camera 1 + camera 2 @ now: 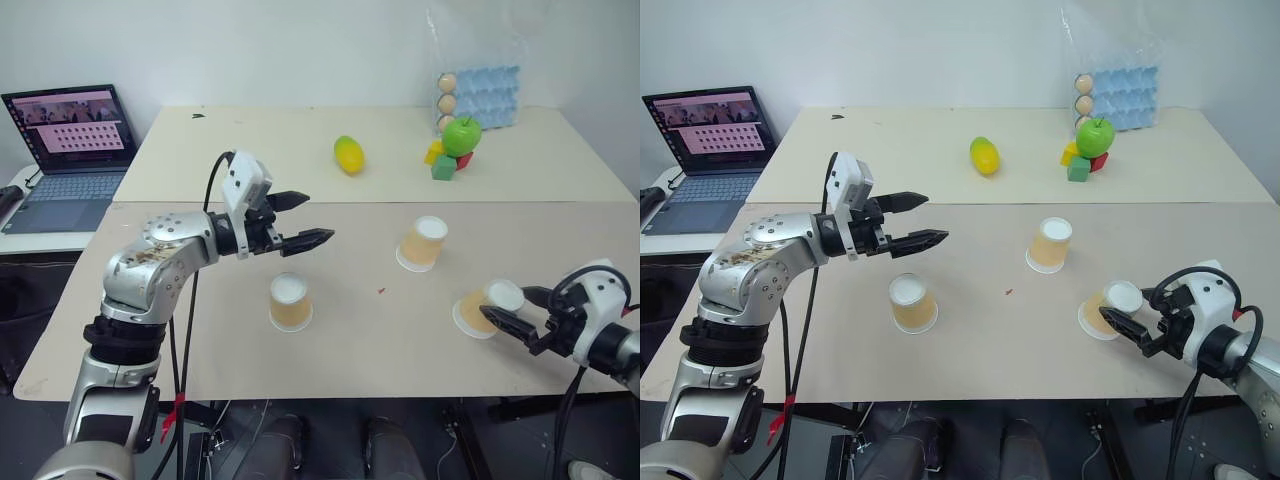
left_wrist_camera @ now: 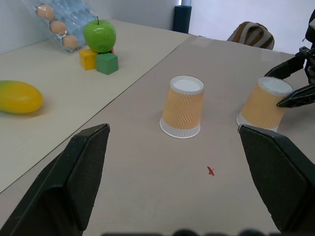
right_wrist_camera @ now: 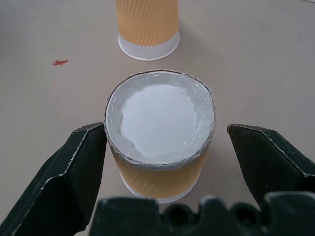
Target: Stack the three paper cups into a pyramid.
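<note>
Three paper cups stand upside down on the front table [image 1: 380, 340], white bottoms up. The left cup [image 1: 290, 303] is near the front. The middle cup [image 1: 422, 243] stands farther back. The right cup [image 1: 485, 308] leans slightly and sits between the fingers of my right gripper [image 1: 503, 303]. In the right wrist view that cup [image 3: 160, 118] has one finger [image 3: 74, 167] at its side and a small gap to the other, so the jaws are open. My left gripper [image 1: 318, 217] hovers open and empty, above and just behind the left cup.
On the back table lie a yellow-green mango [image 1: 348, 154], a green apple [image 1: 461, 134] on coloured blocks [image 1: 443, 165], and an egg carton [image 1: 480, 95]. A laptop [image 1: 70, 150] sits on a side table at the left. A small red mark [image 1: 381, 291] is between the cups.
</note>
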You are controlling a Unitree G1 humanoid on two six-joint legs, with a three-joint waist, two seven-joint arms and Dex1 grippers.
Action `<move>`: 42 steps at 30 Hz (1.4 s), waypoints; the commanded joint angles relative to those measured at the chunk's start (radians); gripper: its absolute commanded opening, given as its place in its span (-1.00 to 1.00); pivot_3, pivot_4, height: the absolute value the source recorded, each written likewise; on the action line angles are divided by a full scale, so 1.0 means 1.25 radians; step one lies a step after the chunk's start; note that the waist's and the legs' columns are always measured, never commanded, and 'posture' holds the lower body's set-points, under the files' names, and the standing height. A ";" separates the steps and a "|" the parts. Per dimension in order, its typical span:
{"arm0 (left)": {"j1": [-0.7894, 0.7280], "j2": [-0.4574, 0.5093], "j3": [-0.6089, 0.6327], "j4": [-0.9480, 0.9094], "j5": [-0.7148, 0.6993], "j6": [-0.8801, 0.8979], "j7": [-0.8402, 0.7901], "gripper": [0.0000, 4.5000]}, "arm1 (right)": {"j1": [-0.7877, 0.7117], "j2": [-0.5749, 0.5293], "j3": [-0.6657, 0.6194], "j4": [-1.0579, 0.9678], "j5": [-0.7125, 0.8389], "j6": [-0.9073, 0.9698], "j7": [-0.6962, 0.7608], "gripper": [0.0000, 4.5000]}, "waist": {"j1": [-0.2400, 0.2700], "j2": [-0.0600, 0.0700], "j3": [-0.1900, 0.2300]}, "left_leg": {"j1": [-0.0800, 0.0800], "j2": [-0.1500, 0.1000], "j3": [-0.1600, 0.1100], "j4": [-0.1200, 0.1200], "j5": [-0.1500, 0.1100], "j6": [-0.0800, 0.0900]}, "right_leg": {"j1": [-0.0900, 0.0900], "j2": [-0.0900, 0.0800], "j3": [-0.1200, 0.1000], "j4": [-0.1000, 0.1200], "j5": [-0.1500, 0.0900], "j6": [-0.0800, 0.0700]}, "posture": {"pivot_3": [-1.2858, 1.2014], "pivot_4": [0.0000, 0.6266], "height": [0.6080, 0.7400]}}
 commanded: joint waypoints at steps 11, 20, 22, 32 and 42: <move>-0.008 0.008 0.017 -0.028 -0.004 -0.004 0.004 1.00 | -0.097 -0.041 0.055 -0.054 0.011 0.025 -0.009 0.08 | -0.003 0.000 0.000 | 0.000 0.000 0.001 0.000 0.000 0.000 | 0.000 0.000 0.001 0.000 0.000 0.000 | 0.03 -0.52 1.00; -0.006 0.005 0.016 -0.030 0.005 -0.011 0.014 1.00 | -0.349 -0.005 0.309 -0.080 0.011 0.112 -0.051 0.08 | -0.003 0.000 0.000 | 0.000 0.001 0.001 0.000 0.000 0.000 | -0.001 0.001 0.000 0.000 0.001 -0.001 | 0.03 -0.52 1.00; -0.004 0.003 0.017 -0.033 0.006 -0.011 0.018 1.00 | -0.388 0.018 0.356 -0.058 -0.001 0.105 -0.050 0.08 | -0.003 0.000 0.000 | 0.000 0.001 0.001 0.000 0.000 0.000 | -0.001 0.000 0.001 -0.001 0.001 -0.001 | 0.03 -0.52 1.00; 0.012 0.008 0.033 -0.061 0.000 -0.001 0.044 1.00 | -0.444 0.086 0.436 0.008 -0.045 0.067 -0.043 0.08 | 0.000 0.000 0.000 | -0.001 0.000 0.001 0.000 0.000 0.001 | -0.002 0.001 0.001 0.000 0.003 -0.003 | 0.03 -0.52 1.00; 0.021 0.005 0.034 -0.069 -0.004 -0.001 0.058 1.00 | -0.438 0.097 0.428 0.024 -0.059 0.059 -0.035 0.99 | -0.002 0.000 0.000 | -0.001 0.000 0.001 0.000 0.000 0.001 | -0.002 0.001 0.001 0.000 0.003 -0.003 | 0.03 -0.52 1.00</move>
